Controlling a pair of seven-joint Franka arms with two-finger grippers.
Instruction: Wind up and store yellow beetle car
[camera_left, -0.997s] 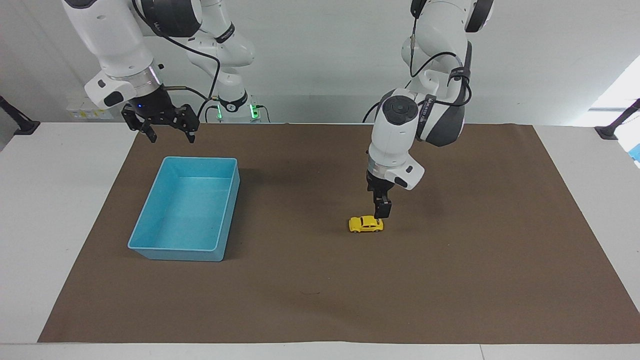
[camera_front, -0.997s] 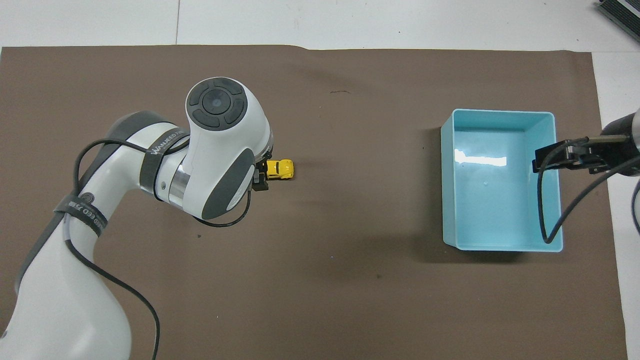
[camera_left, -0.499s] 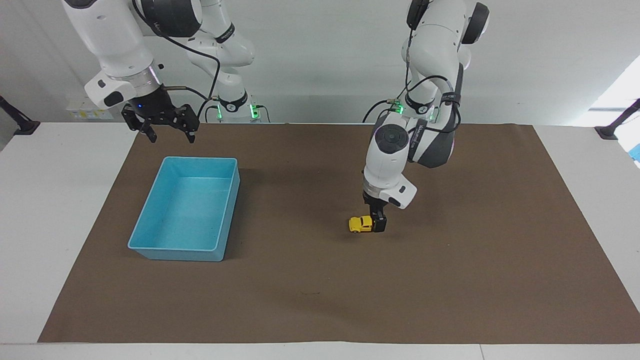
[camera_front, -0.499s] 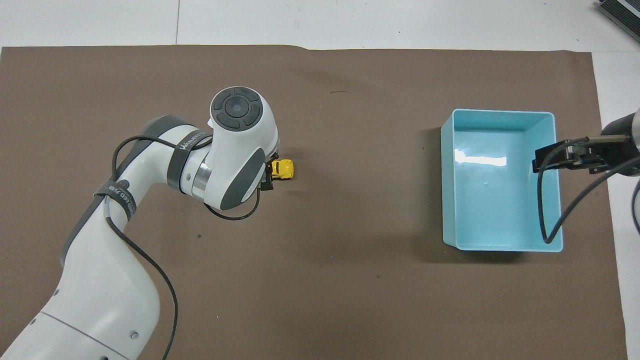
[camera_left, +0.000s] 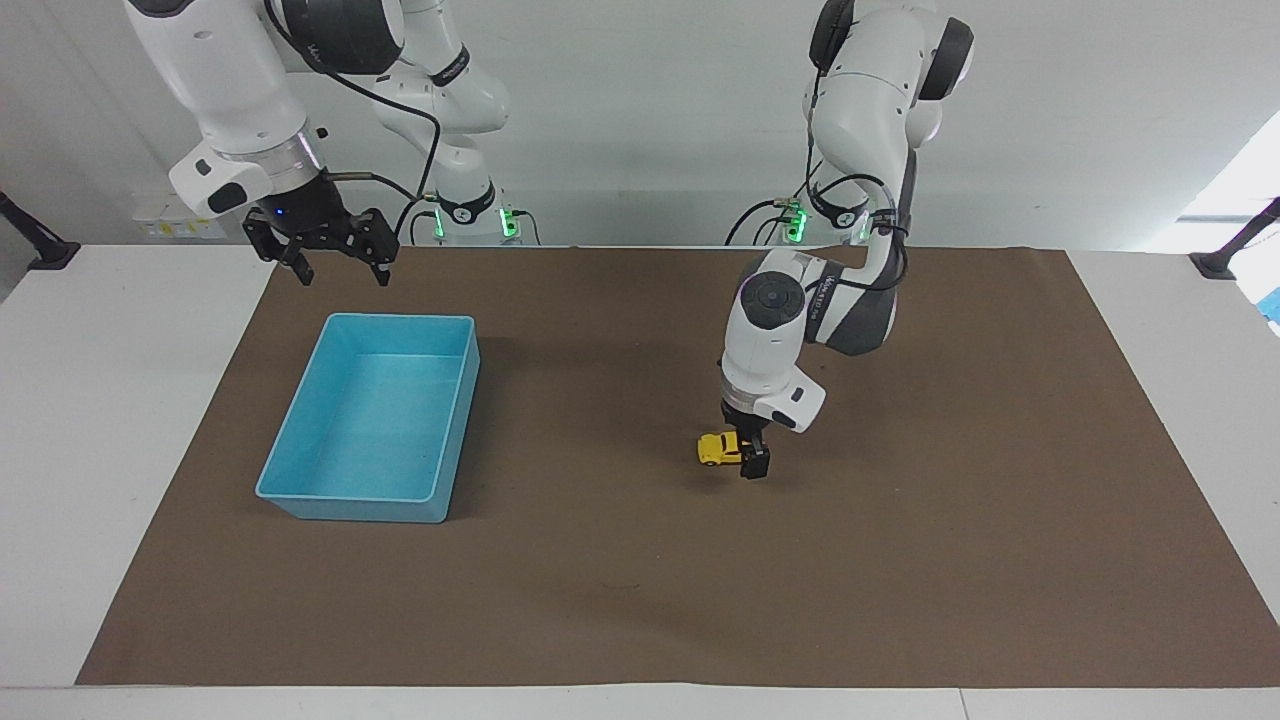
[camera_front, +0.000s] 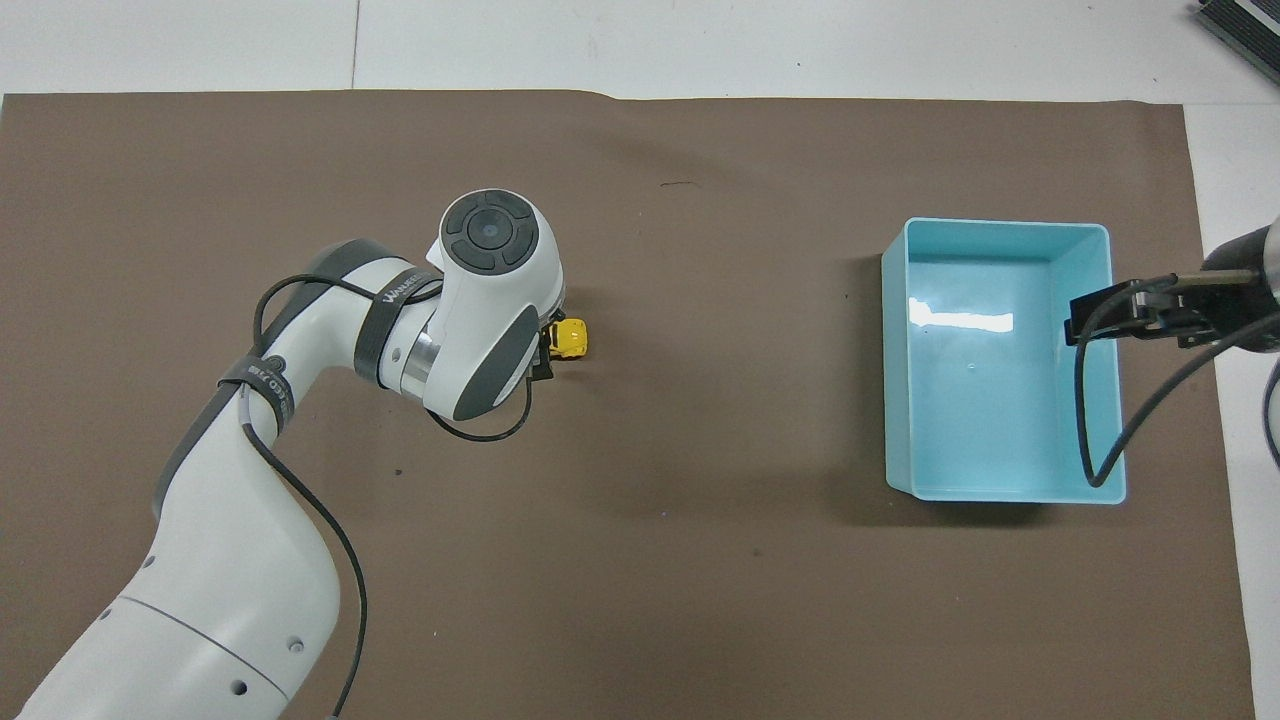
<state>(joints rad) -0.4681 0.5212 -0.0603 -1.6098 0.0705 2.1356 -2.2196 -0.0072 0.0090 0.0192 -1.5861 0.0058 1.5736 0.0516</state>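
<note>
The white counter is covered by a wide brown mat, with a plain pale wall seen above it in the facing view. On the mat, toward the right arm's end, a light blue bin is seen, empty. Above the bin's edge nearest the robots, the right gripper is held waiting, its fingers spread apart. Over the past second the left arm has been lowered and its wrist brought down, so that the left gripper, which was poised just above 1 end of the car, is now set low around that end; its fingers are apart and nothing is clamped yet. The yellow beetle car is resting on the mat in the same spot, near the middle, well apart from the bin. It is judged that the grasp is about to be closed, with winding and storing not yet begun.
</note>
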